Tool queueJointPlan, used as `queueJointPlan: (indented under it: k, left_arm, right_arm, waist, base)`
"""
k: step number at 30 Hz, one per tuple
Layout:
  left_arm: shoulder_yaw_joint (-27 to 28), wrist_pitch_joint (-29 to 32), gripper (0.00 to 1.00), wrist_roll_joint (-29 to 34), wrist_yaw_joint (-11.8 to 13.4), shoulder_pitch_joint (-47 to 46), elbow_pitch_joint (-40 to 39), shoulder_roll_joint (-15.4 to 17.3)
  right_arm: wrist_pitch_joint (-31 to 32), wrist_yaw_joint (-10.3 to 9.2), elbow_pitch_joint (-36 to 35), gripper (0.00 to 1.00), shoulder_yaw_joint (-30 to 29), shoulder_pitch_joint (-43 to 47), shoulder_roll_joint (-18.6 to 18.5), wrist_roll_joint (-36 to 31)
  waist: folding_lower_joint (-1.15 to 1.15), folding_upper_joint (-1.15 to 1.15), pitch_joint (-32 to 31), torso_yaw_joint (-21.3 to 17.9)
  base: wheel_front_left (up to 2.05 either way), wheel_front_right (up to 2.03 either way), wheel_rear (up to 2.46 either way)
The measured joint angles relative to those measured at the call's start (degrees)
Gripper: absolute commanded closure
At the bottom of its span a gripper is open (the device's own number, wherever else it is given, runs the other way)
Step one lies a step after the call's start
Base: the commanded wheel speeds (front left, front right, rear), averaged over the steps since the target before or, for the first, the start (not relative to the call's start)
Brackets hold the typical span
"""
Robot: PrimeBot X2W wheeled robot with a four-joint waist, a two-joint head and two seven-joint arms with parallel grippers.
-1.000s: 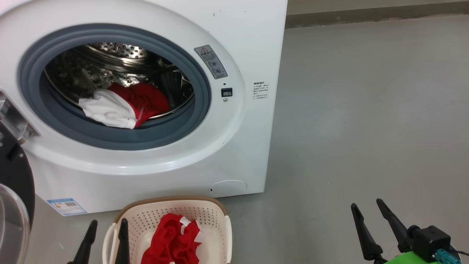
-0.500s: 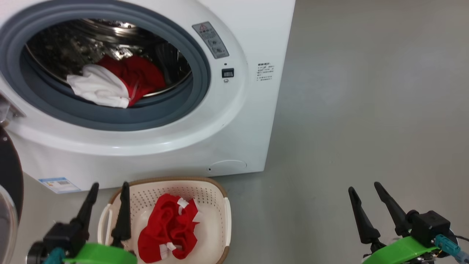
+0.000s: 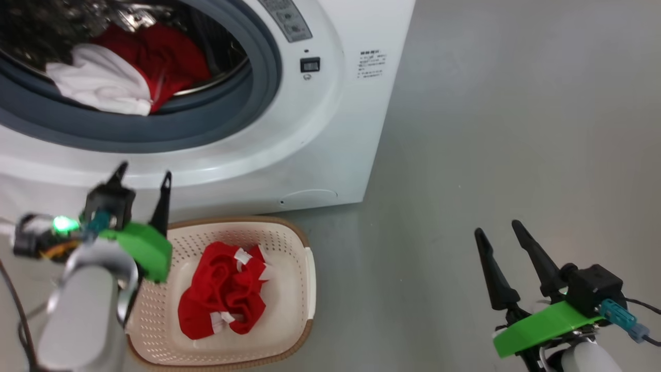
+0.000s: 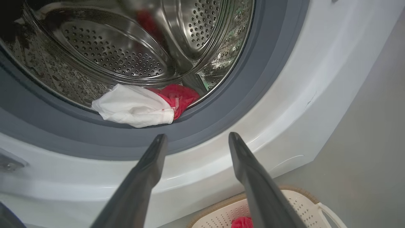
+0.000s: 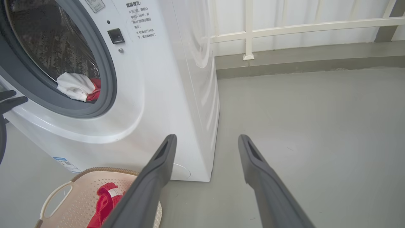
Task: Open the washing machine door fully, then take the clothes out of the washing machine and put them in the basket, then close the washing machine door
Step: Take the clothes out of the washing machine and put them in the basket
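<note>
Grey concrete floor all around, and the washing machine stands on it with its drum mouth open. My left hand hangs just in front of the grey gasket, fingers spread wide with nothing between them, aimed up at the opening. I reckon it's lined up that way for a reach inside. Just beyond its fingertips, on the drum's front lip, lie the clothes yet to come out: a white garment with a red garment tucked behind it. Below that hand sits the basket, just beside the machine's base so the carry is short, and one red bundle lies in it already. My right hand is wide too, empty, parked well off to the right over bare floor, clear of the work. Next, I judge, it's into the drum and pinch the white piece first, since it's nearest.
</note>
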Motion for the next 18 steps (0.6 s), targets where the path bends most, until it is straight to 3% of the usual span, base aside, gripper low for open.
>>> queueJointPlan:
  k: [7, 18]
  left_arm:
    - [-5.66, 6.49, 0.00, 7.20, 1.08, -14.05, 10.13, 2.31]
    - [-10.88, 14.37, 0.00, 13.28, 1.44, -29.34, 22.70, 5.10]
  right_arm:
    - [0.00, 0.00, -0.03, 0.00, 1.08, -2.35, 0.64, 0.00]
    - [0.00, 0.00, -0.36, 0.00, 1.76, -5.63, 1.21, 0.00]
  waist:
    - [0.00, 0.00, 3.35, -1.62]
    - [0.00, 0.00, 8.05, -3.27]
  base:
    - [0.00, 0.00, 0.00]
    - [0.00, 0.00, 0.00]
